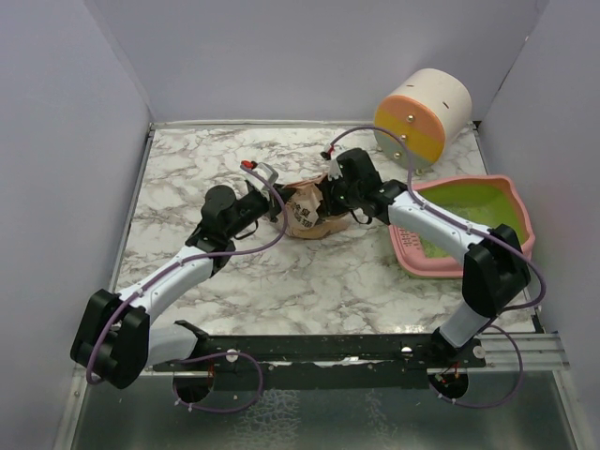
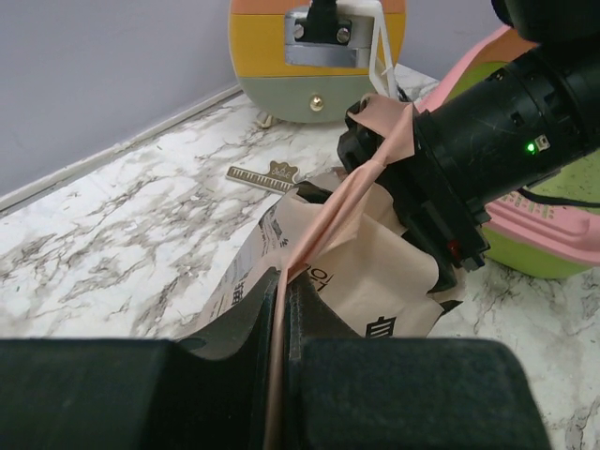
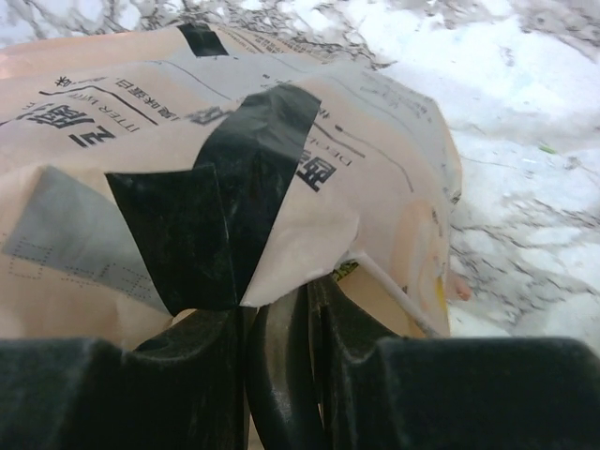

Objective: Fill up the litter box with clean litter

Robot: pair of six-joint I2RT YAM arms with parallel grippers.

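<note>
A tan paper bag (image 1: 314,217) with printed lettering stands on the marble table between both grippers. My left gripper (image 1: 279,208) is shut on a thin strip of the bag's top edge (image 2: 319,225), pinched flat between its jaws (image 2: 286,281). My right gripper (image 1: 336,202) is closed on the bag's opposite side, its jaws (image 3: 314,286) clamped on a paper fold below a patch of black tape (image 3: 220,187). The litter box (image 1: 511,202), pink with a lime-green inside, lies to the right of the bag, also in the left wrist view (image 2: 553,234). The clean litter is hidden.
A round cream drum (image 1: 422,117) with orange, yellow and grey bands stands at the back right, behind the litter box (image 2: 319,56). A small flat toothed tag (image 2: 267,175) lies on the table near the drum. Grey walls enclose the table on three sides.
</note>
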